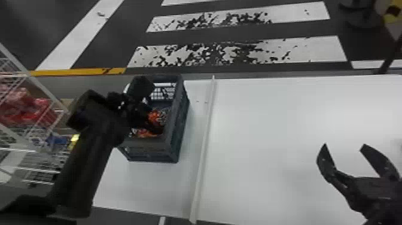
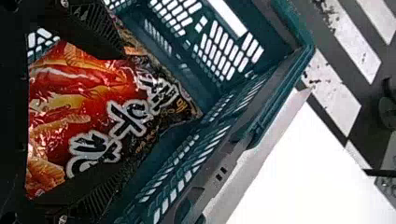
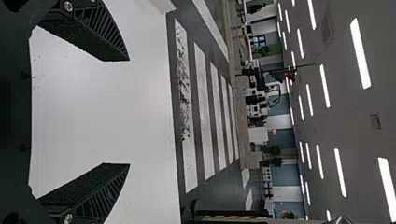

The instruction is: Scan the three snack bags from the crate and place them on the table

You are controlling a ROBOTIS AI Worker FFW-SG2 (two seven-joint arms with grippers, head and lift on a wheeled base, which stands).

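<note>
in the crate (image 1: 149, 149), a snack bag (image 2: 84, 102) is partly hidden.

Left arm (image 1: 104, 128) black; thick, straight-sided link (image 1: 76, 170), blocky housing (image 1: 86, 110), rounded joint cover (image 1: 140, 85); right gripper (image 1: 345, 145) black too; flat, tapering fingers (image 3: 95, 32), ribbed sides, rough-textured inner faces, silvery round screws (image 3: 68, 6) near bases.

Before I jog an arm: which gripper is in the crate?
The left gripper, open at a red snack bag; the right gripper is over the white table.
</note>
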